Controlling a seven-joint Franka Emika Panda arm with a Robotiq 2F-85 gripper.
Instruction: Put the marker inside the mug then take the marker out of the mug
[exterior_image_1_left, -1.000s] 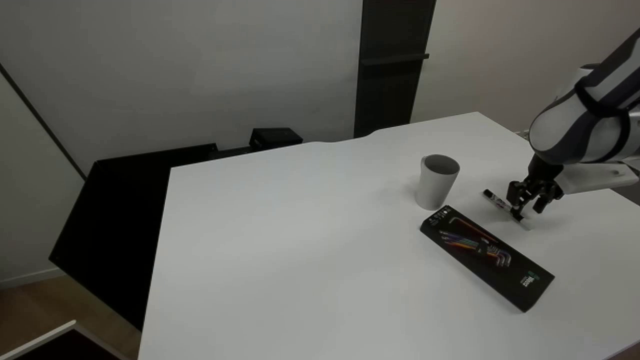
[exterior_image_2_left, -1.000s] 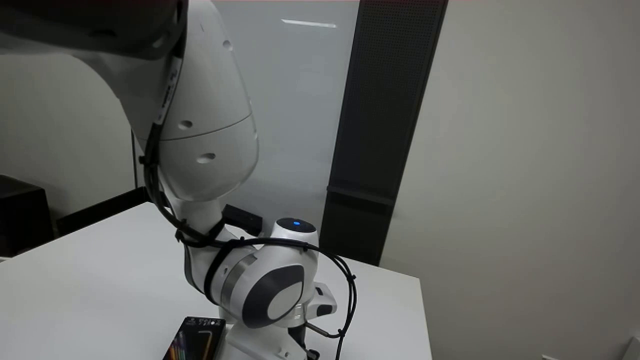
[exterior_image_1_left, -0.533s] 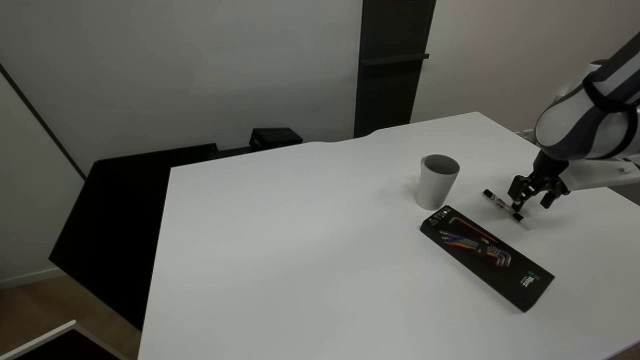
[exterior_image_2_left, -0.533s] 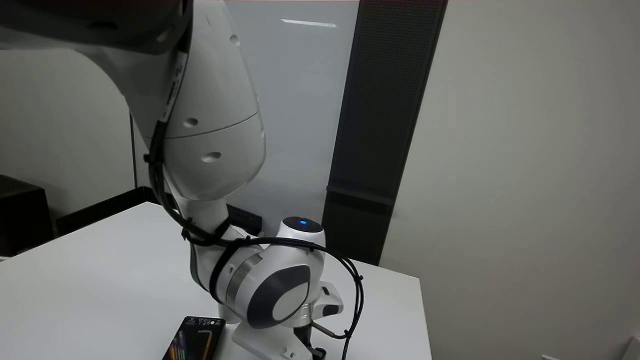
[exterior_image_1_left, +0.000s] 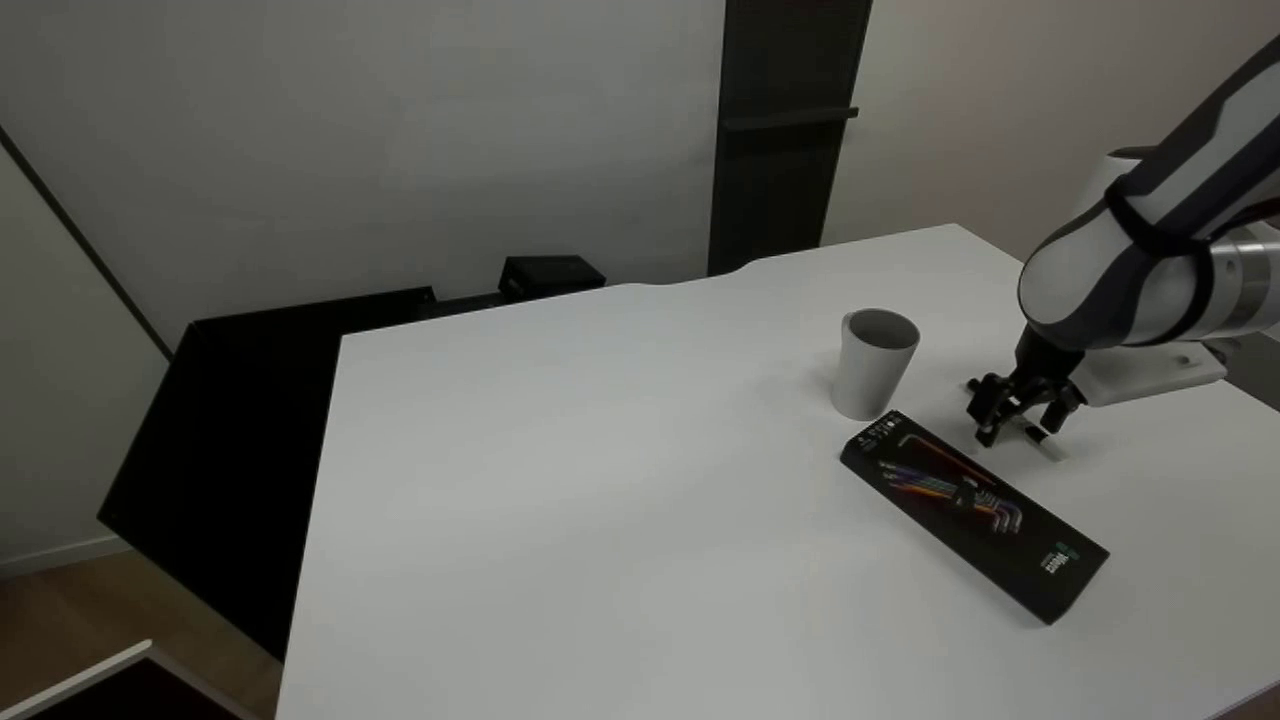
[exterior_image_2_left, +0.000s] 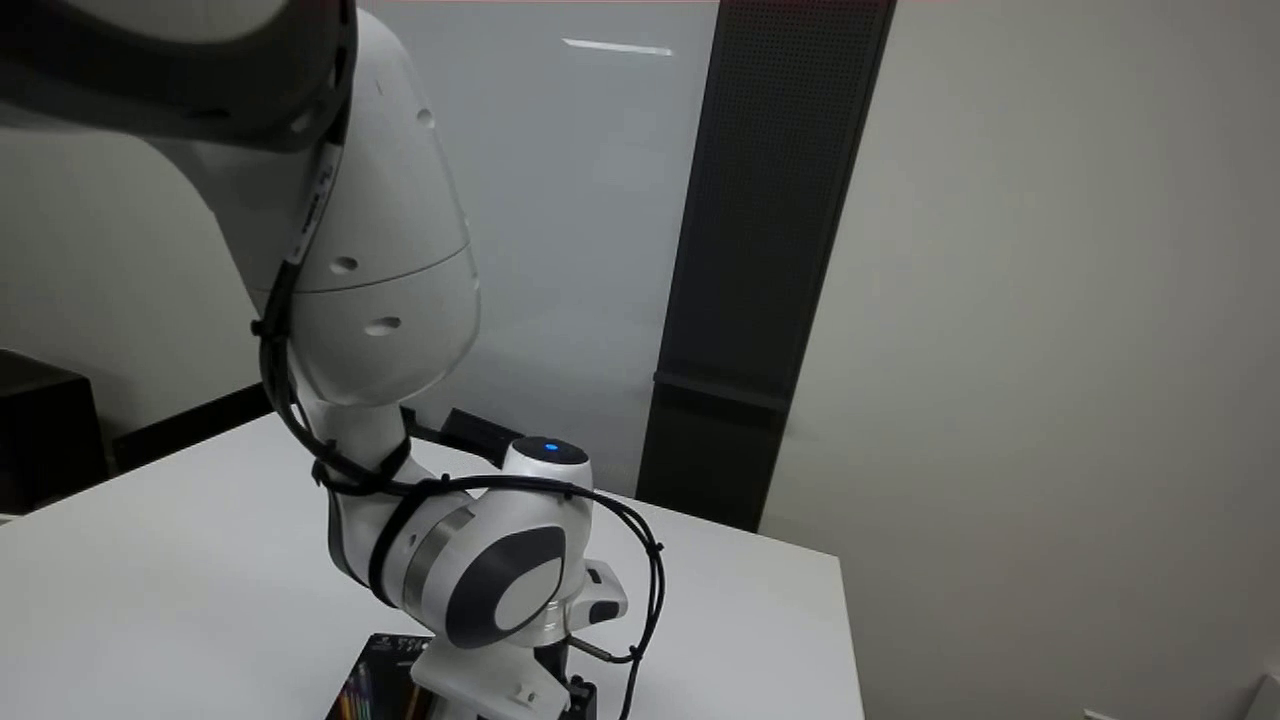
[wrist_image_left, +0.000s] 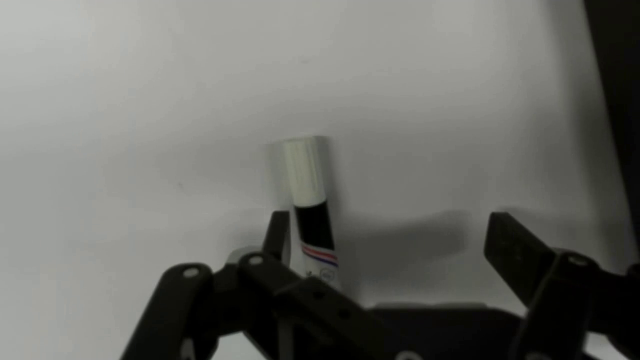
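Note:
The marker (wrist_image_left: 312, 220) lies flat on the white table, with a pale end, a black band and thin red and blue stripes. In the wrist view my gripper (wrist_image_left: 390, 220) is open, and the marker lies between its fingers, close beside the left one. The gripper hides the marker's lower part. In an exterior view my gripper (exterior_image_1_left: 1015, 433) is low over the marker (exterior_image_1_left: 1052, 452), covering its middle. The plain grey mug (exterior_image_1_left: 868, 380) stands upright left of the gripper there. In an exterior view the arm hides the mug, and the gripper's fingertips are out of frame.
A flat black case (exterior_image_1_left: 975, 510) with coloured print lies in front of the mug and marker. It also shows in an exterior view (exterior_image_2_left: 375, 680) and at the wrist view's right edge (wrist_image_left: 617, 75). The white table (exterior_image_1_left: 600, 480) ends at a back edge near the wall.
My gripper first shifted slightly right, then moved left in the view showing the mug, so its fingers now stand either side of the marker. The marker, mug and case have not moved.

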